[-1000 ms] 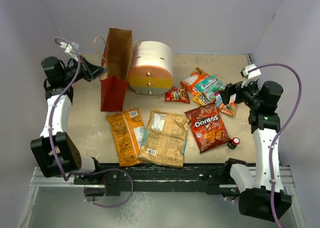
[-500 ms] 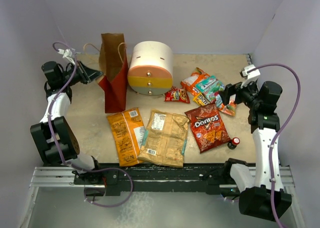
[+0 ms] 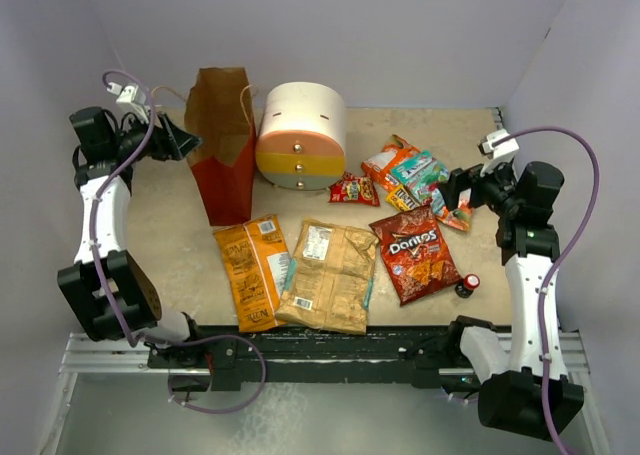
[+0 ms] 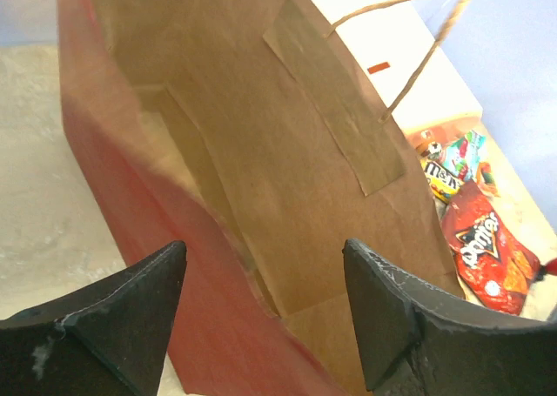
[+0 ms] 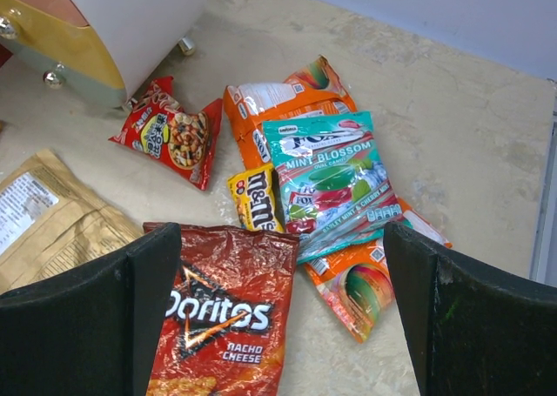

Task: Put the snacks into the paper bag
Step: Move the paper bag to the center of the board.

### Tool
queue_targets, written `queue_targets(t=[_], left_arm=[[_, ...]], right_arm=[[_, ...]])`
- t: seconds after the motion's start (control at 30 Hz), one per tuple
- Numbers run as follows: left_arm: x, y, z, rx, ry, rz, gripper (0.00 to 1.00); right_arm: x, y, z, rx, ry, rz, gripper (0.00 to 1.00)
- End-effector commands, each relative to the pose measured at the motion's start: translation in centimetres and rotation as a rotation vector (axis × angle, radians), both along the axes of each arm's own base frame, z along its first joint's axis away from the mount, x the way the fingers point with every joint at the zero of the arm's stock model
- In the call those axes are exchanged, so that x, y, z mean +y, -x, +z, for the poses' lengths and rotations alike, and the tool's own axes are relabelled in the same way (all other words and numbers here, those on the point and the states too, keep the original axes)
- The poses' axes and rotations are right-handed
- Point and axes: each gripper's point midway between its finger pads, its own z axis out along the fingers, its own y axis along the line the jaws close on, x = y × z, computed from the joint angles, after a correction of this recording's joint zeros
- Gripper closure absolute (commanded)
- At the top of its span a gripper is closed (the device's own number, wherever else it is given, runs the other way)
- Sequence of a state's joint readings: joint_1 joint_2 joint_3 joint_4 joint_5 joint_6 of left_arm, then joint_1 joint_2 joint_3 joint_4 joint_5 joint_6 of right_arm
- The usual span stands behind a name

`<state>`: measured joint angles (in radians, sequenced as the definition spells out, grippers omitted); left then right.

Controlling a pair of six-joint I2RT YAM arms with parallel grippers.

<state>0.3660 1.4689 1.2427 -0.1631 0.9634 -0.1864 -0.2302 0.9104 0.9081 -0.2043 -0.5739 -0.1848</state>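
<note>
Paper bag (image 3: 225,145) stands, mouth open, toward far-left corner of table (image 3: 180,245), just beside round drawer unit (image 3: 300,135). Left gripper (image 4: 263,246) at bag's rim, jaws spread, gripping nothing; bag's red wall runs between fingers (image 4: 113,309). Right gripper (image 5: 280,231) hangs wide open above small packets (image 5: 326,183) heaped toward right edge. Orange-yellow chip bag (image 3: 250,272), tan chip bag (image 3: 328,275), Doritos bag (image 3: 415,253) lie flat along near edge. Red-capped bottle (image 3: 466,284) just beside Doritos bag.

paper bag (image 3: 222,150) brown, red below | Doritos bag (image 3: 415,255) red (orange chips printed) | drawer unit (image 3: 300,135) cream-orange-yellow
</note>
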Motion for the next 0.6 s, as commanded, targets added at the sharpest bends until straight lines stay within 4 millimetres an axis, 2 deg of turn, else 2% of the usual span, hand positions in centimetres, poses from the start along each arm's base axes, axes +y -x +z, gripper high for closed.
queue_targets(t=[0.0, 0.17, 0.3, 0.5, 0.57], left_arm=[[0.9, 1.0, 4.2, -0.115, -0.160, 0.038, 0.16], [1.5, 2.2, 6.1, -0.143, -0.260, 0.073, 0.01], [1.1, 3.8, 7.1, -0.161, -0.345, 0.055, 0.01], [-0.3, 7.2, 5.7, -0.118, -0.449, -0.002, 0.01], [-0.6, 8.5, 5.2, -0.110, -0.482, -0.020, 0.01]], right_arm=[[0.5, -0.3, 0.7, -0.039, 0.041, 0.060, 0.00], [2.5, -0.8, -1.7, 0.046, 0.106, 0.127, 0.00], [6.0, -1.1, -4.7, 0.132, 0.189, 0.229, 0.00], [11.5, -1.2, -7.7, 0.209, 0.222, 0.403, 0.00], [12.7, -1.1, -8.7, 0.237, 0.231, 0.448, 0.00]])
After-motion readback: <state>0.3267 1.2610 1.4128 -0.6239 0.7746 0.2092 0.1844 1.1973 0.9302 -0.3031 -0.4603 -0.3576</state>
